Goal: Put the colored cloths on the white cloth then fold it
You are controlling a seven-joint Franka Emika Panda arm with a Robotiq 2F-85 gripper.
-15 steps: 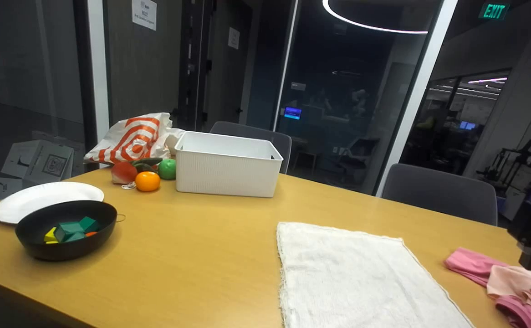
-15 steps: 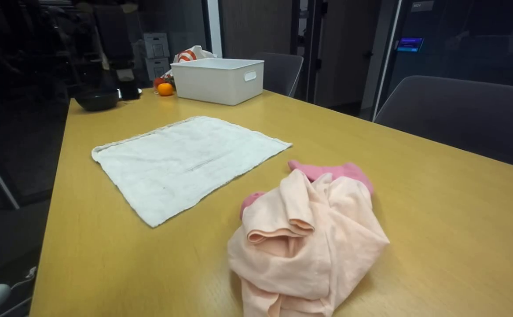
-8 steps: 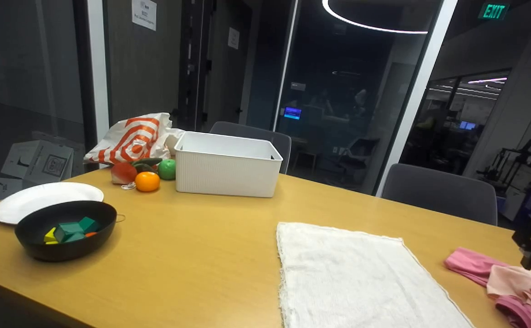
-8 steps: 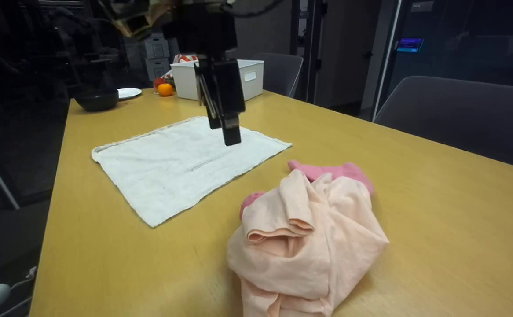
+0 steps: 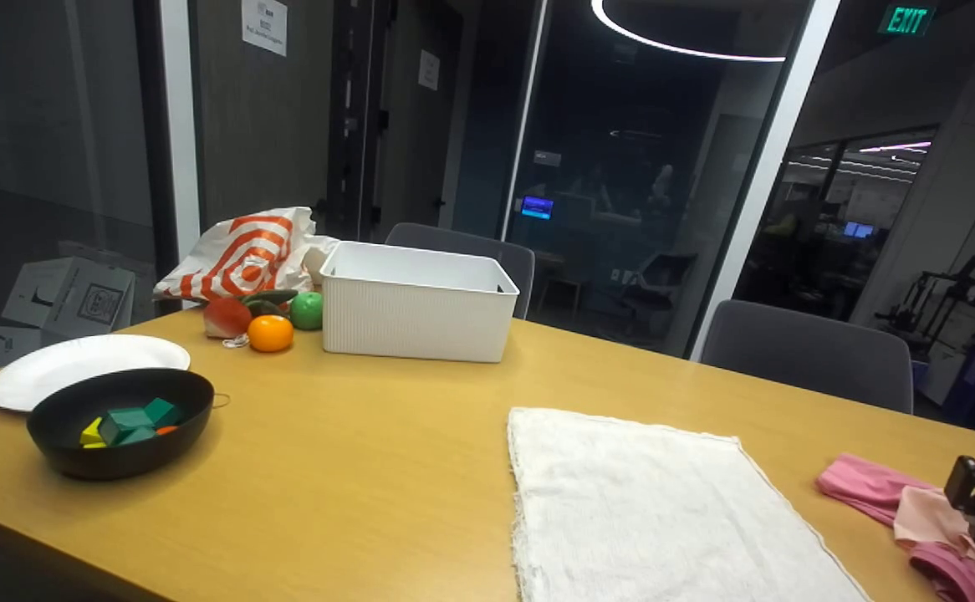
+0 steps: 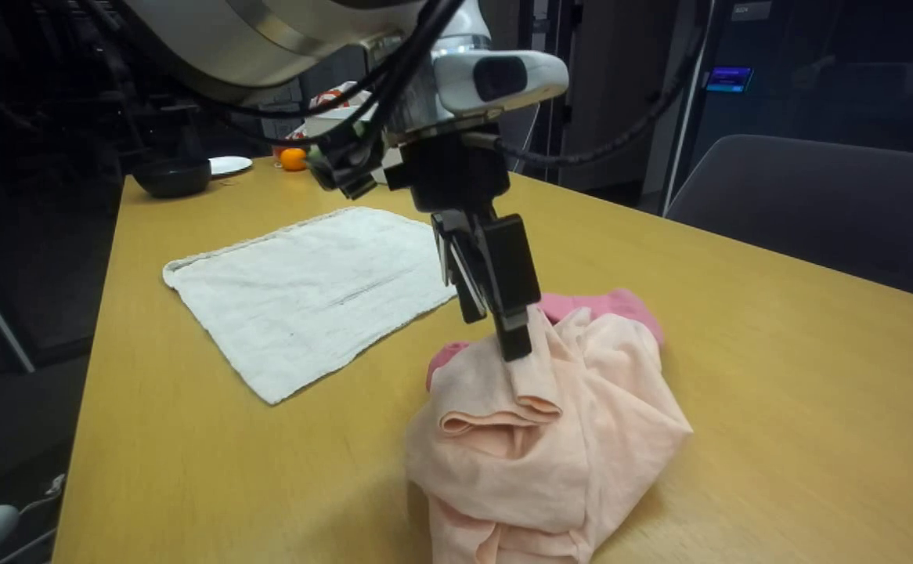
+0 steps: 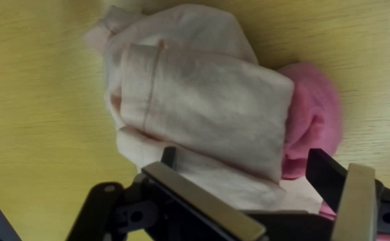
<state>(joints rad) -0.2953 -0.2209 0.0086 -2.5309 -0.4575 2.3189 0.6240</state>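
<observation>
The white cloth lies spread flat on the table in both exterior views (image 5: pixel 646 502) (image 6: pixel 308 298). A crumpled peach cloth (image 6: pixel 574 454) lies in a pile beside it, partly on top of a pink cloth (image 6: pixel 633 309) whose ends stick out. In the wrist view the peach cloth (image 7: pixel 208 110) fills the middle and the pink cloth (image 7: pixel 315 117) shows at its right. My gripper (image 7: pixel 243 162) is open, with its fingers apart over the peach cloth and nothing held. In an exterior view the gripper (image 6: pixel 496 333) points down at the pile; whether it touches the cloth I cannot tell.
A white bin (image 5: pixel 416 318) stands at the far end of the table. Near it are a plastic bag (image 5: pixel 245 255), an orange fruit (image 5: pixel 271 334) and other toy produce. A black bowl (image 5: pixel 78 461) holding blocks and a white plate (image 5: pixel 78 359) stand near the table's end.
My gripper has moved across the exterior view and down toward the peach cloth. The cloths have not visibly moved.
</observation>
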